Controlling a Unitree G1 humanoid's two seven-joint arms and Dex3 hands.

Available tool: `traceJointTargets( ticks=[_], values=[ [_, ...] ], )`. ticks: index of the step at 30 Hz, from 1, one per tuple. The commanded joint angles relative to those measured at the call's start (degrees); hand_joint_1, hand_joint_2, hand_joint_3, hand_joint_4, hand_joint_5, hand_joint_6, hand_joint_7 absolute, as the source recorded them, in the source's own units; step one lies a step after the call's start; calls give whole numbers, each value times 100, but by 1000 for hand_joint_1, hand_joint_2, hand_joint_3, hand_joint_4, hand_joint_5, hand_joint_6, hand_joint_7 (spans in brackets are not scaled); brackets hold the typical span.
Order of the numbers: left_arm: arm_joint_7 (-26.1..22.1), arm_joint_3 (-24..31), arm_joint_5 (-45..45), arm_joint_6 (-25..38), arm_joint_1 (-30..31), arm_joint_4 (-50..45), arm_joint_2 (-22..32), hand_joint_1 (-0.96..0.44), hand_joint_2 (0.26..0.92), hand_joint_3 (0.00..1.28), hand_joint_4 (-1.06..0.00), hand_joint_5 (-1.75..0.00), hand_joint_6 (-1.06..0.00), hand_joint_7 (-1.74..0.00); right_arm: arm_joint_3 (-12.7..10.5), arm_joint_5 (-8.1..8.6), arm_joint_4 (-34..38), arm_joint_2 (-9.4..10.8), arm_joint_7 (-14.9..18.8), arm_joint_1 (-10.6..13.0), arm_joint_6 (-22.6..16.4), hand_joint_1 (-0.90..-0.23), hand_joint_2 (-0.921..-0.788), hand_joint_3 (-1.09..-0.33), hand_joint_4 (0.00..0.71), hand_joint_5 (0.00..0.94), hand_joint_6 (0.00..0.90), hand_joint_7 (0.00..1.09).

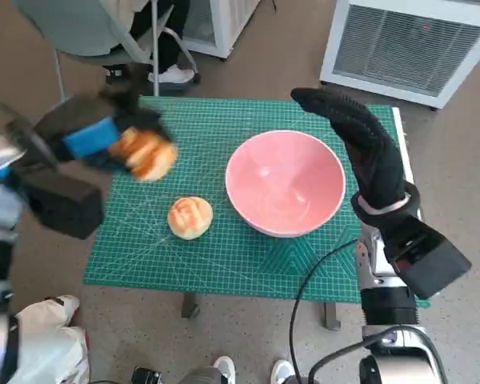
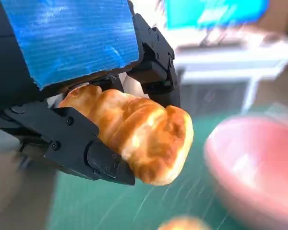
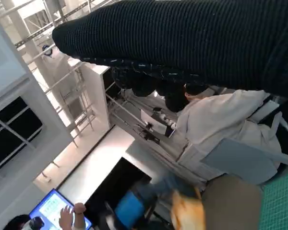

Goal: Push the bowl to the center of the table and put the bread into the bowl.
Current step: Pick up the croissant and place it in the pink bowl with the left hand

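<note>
On the table, by size, all placed from the pink bowl:
Table: small table covered by a green gridded cutting mat (image 1: 248, 256); the bowl stands on the mat, toward its right half.
Bowl: wide, round, glossy pink bowl (image 1: 285, 182), upright, nothing inside it; in the left wrist view it shows blurred as a pink rim (image 2: 252, 167).
Right hand: black knitted-glove hand (image 1: 366, 144) high above the table, right of the bowl, raised on edge with fingers bent over toward the far left of the table, close together and holding nothing; it does not touch the rim.
Left hand: black hand with blue tape over its back (image 1: 92, 140) well to the left of the bowl, above the mat's far left part; its fingers (image 2: 93, 153) are closed around a loaf, one below it and others above.
Held bread: long, golden-brown twisted bread loaf (image 2: 144, 134), off the mat, sticking out of the left hand toward the bowl.
Loose bread: small round golden bun with a scored top (image 1: 190, 217), lying on the mat just left of the bowl, apart from it.
</note>
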Motion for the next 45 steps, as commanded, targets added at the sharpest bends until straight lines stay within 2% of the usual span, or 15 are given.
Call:
traceJointTargets(
  ticks=[1,8,13,17,21,27,31,33,35,36,37,38,40,43,45],
  values=[
    [102,-282,261,-26,-423,89,-497,-1,920,74,-610,-1145,-693,-1195,-30,83,63,-71,104,120,22,-619,-921,-814,276,107,-1,732],
    [199,-646,541,1,-1014,990,-1203,-1,920,72,-612,-1164,-695,-1174,-71,137,46,-117,161,144,13,-608,-921,-817,273,116,-1,732],
    [568,-904,872,187,-1318,1767,-1700,-1,920,70,-601,-1196,-706,-1141,-84,197,-30,-169,182,200,20,-604,-921,-816,271,121,-1,731],
    [839,-1081,1071,331,-1510,2381,-2061,-1,920,66,-590,-1294,-732,-1027,-101,212,-86,-217,175,249,8,-605,-921,-814,266,123,-1,729],
    [977,-1203,1166,384,-1624,2839,-2324,-1,920,75,-598,-1155,-709,-1179,-125,221,-135,-245,151,284,13,-606,-921,-811,263,126,-1,727],
    [1072,-1291,1210,488,-1645,3258,-2598,-2,920,69,-623,-1161,-691,-1173,-196,183,-140,-262,99,306,-31,-599,-921,-805,270,134,-1,724],
    [1099,-1361,1233,526,-1588,3395,-2701,-1,919,58,-673,-1091,-671,-1211,-240,122,-138,-274,41,315,-66,-592,-921,-803,271,137,-1,724],
    [1064,-1387,1225,568,-1546,3443,-2734,-2,920,78,-688,-1128,-607,-1219,-252,93,-155,-272,7,323,-77,-591,-921,-802,271,138,-1,723],
    [970,-1415,1218,637,-1498,3476,-2753,168,920,162,-585,-1277,-441,-1023,-265,76,-161,-276,-22,329,-94,-591,-921,-802,271,139,-1,723],
    [920,-1430,1216,669,-1477,3486,-2757,107,896,164,-468,-1135,-352,-945,-270,70,-160,-277,-35,330,-101,-592,-921,-800,272,139,-1,720],
    [842,-1452,1216,712,-1457,3486,-2762,15,871,149,-340,-841,-226,-828,-278,67,-155,-278,-49,331,-108,-593,-921,-799,272,140,-1,715],
    [789,-1468,1214,739,-1445,3482,-2763,-21,858,135,-272,-707,-181,-763,-281,63,-155,-276,-61,332,-113,-594,-921,-798,272,140,-1,713],
    [637,-1498,1206,814,-1440,3454,-2765,-109,827,83,-117,-319,-73,-578,-290,68,-141,-276,-76,333,-125,-600,-921,-795,273,141,-1,706],
    [347,-1524,1187,917,-1465,3366,-2721,-163,800,47,-38,-104,-23,-429,-306,83,-101,-268,-99,326,-146,-605,-921,-793,274,141,-1,702],
    [243,-1524,1176,917,-1455,3273,-2660,-208,788,31,-15,-42,-9,-357,-308,86,-91,-254,-119,324,-147,-608,-921,-791,274,141,-1,700]
  ],
)
